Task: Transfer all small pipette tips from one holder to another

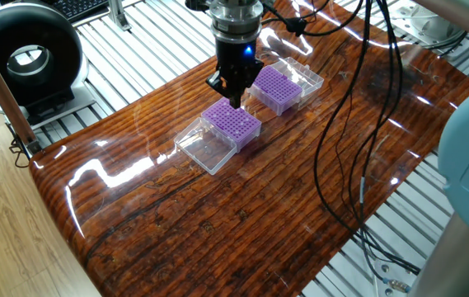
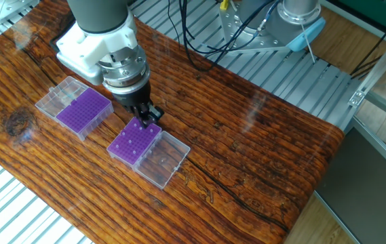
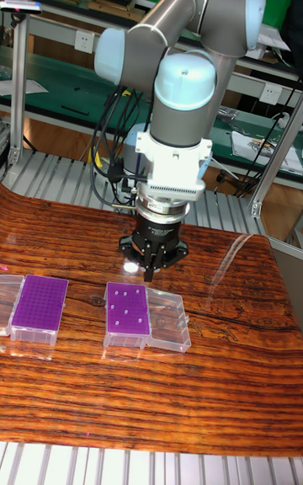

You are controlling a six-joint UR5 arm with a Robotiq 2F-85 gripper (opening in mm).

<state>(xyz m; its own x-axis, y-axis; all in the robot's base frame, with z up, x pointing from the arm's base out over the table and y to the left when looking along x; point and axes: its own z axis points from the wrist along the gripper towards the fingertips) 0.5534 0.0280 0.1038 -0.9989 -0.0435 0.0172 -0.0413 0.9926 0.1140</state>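
While your gripper [image 2: 149, 118] hangs over the near rack's [image 2: 133, 142] far edge, finger state cannot be told; small tips [image 3: 124, 311] dot that rack, beside the left rack [image 2: 84, 112].

I'm seeing bright, even overhead light in all three views. The glossy wooden bench [image 1: 242, 198] is throwing back hard white glare streaks, strongest along its near left edge in one fixed view and at the far end by the cables. In the other fixed view a pale sheen is washing over the bench's middle. The tall fixed view is showing a curved reflection streak on the right. Shadows are staying soft and short. Fine detail on the purple racks [image 2: 134, 141] is blurring
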